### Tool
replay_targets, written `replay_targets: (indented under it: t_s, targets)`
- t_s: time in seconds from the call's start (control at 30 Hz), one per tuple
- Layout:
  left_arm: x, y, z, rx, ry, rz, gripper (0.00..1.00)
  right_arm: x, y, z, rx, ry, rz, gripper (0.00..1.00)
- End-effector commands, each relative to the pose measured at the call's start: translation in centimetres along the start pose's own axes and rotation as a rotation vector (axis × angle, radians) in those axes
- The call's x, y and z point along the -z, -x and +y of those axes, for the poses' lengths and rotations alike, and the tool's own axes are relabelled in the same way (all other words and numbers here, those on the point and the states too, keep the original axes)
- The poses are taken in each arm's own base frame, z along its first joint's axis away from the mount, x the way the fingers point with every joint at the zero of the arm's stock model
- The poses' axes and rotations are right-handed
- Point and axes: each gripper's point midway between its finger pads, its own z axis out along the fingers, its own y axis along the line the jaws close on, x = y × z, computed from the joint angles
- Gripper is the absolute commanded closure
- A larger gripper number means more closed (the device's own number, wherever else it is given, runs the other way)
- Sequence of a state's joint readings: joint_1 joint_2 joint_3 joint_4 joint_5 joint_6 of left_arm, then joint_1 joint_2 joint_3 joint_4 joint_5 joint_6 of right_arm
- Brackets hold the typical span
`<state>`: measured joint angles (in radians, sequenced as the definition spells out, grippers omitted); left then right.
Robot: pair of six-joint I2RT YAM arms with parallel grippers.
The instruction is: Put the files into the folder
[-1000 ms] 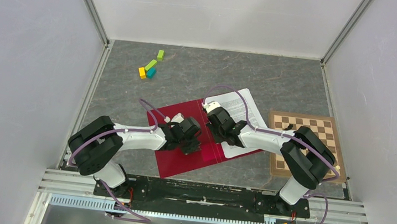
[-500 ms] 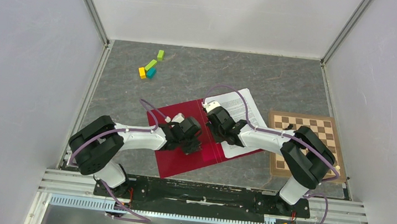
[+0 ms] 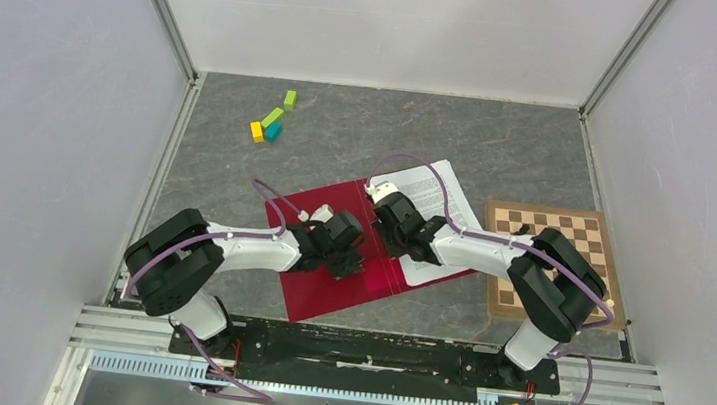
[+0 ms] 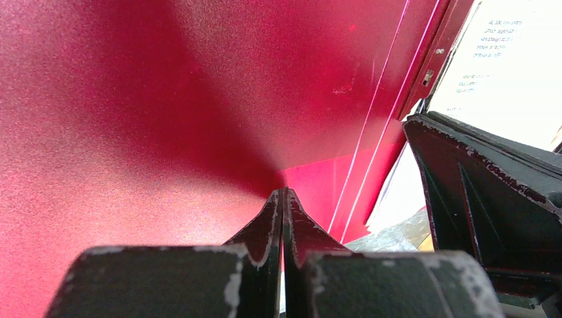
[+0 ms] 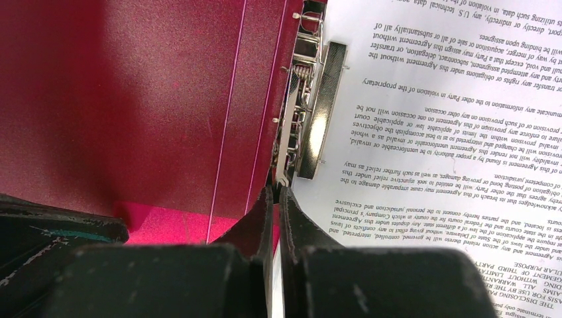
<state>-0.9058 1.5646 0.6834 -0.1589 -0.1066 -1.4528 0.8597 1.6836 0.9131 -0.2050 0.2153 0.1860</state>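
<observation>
Folder (image 3: pixel 324 298) open at middle of near edge, files (image 3: pixel 441 193) on its right half, left gripper (image 4: pixel 283 193) shut over the inside of the cover, right gripper shut at the metal clip by the spine, maybe holding it, cannot tell: risk of clip slipping free and knocking the files askew.

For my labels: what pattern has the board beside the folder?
Brown and cream checks on the board; top external view.

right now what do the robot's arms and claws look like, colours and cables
Both the left arm and right arm have white links, bulky black joints and a thin purple cable looping alongside. The left claw and right claw are black tapering fingers, scuffed pale grey along the edges.
</observation>
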Motion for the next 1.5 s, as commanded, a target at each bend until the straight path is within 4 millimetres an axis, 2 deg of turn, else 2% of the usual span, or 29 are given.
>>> replay_targets:
  t_s: [0.0, 0.17, 0.57, 1.0, 1.17, 1.47]
  targets:
    - [-0.7, -0.8, 11.7, -0.065, 0.392, 0.001, 0.98, 0.8, -3.3, 2.1, -0.001, 0.096, 0.133, 1.0]
    - [-0.8, -0.9, 11.7, -0.066, 0.394, 0.002, 0.98, 0.8, -3.3, 1.3, 0.002, 0.056, 0.134, 1.0]
    - [-0.9, -0.9, 11.6, -0.066, 0.394, 0.005, 0.98, 1.0, -3.2, 1.3, 0.004, 0.059, 0.133, 1.0]
    - [-1.2, -1.0, 11.6, -0.065, 0.398, 0.009, 0.98, -0.6, -5.3, 3.5, 0.02, 0.146, 0.213, 1.0]
    - [-1.4, -1.1, 11.7, -0.061, 0.395, 0.014, 0.98, -1.3, -6.7, 4.1, 0.022, 0.176, 0.264, 1.0]
    - [-1.9, -1.3, 11.9, -0.059, 0.394, 0.02, 0.98, -1.6, -8.1, 5.7, 0.015, 0.278, 0.331, 1.0]
